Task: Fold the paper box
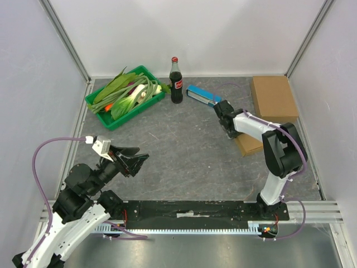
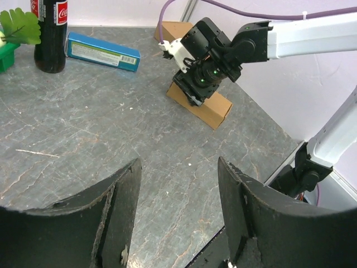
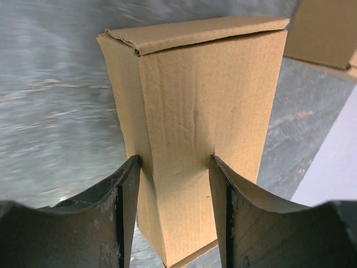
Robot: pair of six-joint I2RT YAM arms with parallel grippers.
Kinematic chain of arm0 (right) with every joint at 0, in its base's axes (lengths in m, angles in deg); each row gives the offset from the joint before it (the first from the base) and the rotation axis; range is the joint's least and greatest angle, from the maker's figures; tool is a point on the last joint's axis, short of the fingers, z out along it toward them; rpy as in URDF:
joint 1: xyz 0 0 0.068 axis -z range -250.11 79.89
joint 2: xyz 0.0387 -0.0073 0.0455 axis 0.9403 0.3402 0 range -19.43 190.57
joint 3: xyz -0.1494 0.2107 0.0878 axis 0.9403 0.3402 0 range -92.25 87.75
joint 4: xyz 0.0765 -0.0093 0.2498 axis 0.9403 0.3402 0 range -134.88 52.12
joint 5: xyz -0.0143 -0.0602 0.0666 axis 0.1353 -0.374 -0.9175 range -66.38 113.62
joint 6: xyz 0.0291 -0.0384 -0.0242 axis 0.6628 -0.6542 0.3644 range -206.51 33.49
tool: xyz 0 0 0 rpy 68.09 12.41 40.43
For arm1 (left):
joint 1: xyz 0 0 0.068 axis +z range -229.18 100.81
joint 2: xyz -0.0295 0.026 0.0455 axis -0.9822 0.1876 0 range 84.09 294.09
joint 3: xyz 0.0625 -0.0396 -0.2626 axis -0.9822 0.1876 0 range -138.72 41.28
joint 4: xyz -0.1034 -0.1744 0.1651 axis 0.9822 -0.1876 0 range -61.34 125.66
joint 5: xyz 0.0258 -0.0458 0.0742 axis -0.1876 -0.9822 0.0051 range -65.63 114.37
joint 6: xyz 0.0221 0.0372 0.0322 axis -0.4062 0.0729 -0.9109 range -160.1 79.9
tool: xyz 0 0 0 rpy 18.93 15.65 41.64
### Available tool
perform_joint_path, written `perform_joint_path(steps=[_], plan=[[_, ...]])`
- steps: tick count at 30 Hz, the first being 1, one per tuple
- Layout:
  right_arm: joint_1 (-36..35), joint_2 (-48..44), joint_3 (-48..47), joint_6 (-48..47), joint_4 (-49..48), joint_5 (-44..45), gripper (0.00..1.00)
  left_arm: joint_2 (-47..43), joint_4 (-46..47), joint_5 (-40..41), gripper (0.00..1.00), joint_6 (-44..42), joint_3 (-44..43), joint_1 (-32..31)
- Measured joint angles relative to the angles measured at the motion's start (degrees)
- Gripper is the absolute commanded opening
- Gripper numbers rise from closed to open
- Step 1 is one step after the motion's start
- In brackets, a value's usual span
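Observation:
A brown paper box point(image 3: 195, 117) is folded into a long closed block. It lies on the grey table right of centre in the top view point(image 1: 249, 145) and shows in the left wrist view point(image 2: 207, 107). My right gripper point(image 3: 174, 167) is shut on the box, its fingers pressing both sides and denting the cardboard; it also shows in the top view point(image 1: 227, 120). My left gripper point(image 2: 178, 167) is open and empty above bare table at the near left; it also shows in the top view point(image 1: 134, 158), far from the box.
A flat brown cardboard stack point(image 1: 273, 97) lies at the back right. A blue carton point(image 1: 203, 95), a cola bottle point(image 1: 176, 81) and a green tray point(image 1: 99, 109) of vegetables stand along the back. Walls close in both sides.

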Motion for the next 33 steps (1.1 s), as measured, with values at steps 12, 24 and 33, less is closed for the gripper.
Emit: perform_joint_path(steps=[12, 24, 33], plan=[[10.29, 0.72, -0.83, 3.26, 5.6, 2.32, 0.5, -0.81, 0.02, -0.15, 0.64, -1.57, 0.0, -1.99], [24.06, 3.17, -1.6, -0.42, 7.78, 7.39, 0.58, -0.81, 0.0, 0.39, 0.63, -1.86, 0.0, -3.21], [30.56, 4.11, -2.58, -2.6, 8.31, 9.86, 0.79, -0.81, -0.02, 0.76, 0.66, -2.1, 0.0, -3.45]])
